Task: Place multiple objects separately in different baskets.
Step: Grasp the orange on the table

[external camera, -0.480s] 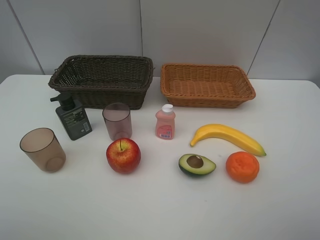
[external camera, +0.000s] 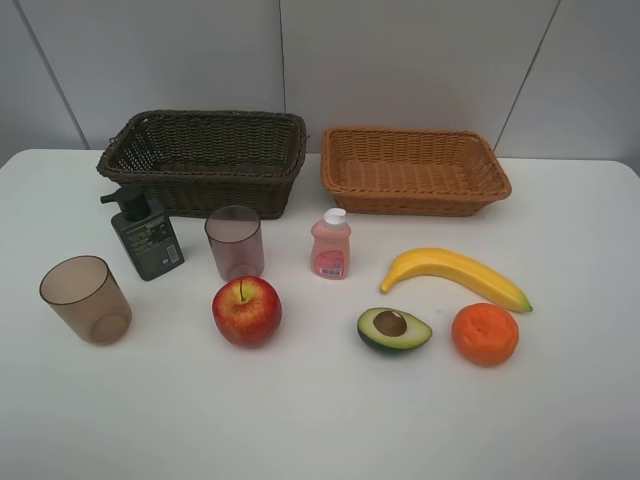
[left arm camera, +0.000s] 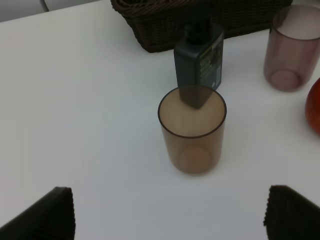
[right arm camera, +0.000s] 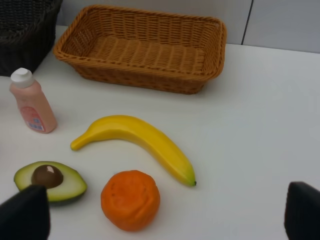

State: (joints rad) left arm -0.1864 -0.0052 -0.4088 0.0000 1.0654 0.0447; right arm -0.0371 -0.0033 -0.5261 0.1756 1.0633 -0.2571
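So, start with the left tool [left arm camera: 172, 217], spread wide and holding nothing. Line it up over the brown cup [left arm camera: 192, 131], at 9 o'clock on the surface [external camera: 560, 400]. Come straight down, put one finger on each side of the round wall, and squeeze softly: thin plastic, likely quick to slip or bend. Lift high, then carry toward the dark basket [external camera: 200, 195] at 11 o'clock, deep and tall-walled.

Keep clear of the green pump bottle [external camera: 148, 240], standing just behind the cup toward 12 o'clock and probably easy to knock over. Watch the second cup [external camera: 235, 243] and the red apple [external camera: 246, 311] too, both off toward 3 o'clock from the first cup.

Same care for the right tool [right arm camera: 164, 214], also wide and empty. Aim for the orange [external camera: 485, 333] at 4 o'clock. Mind the banana [external camera: 455, 273], very near the orange on its 12 o'clock side, and the half avocado [external camera: 394, 329], beside it at 9 o'clock. Lift over the banana on the way to the light basket [external camera: 420, 205] at 1 o'clock. Leave the pink bottle [external camera: 331, 245] in the middle for later. Nothing inside either basket yet.
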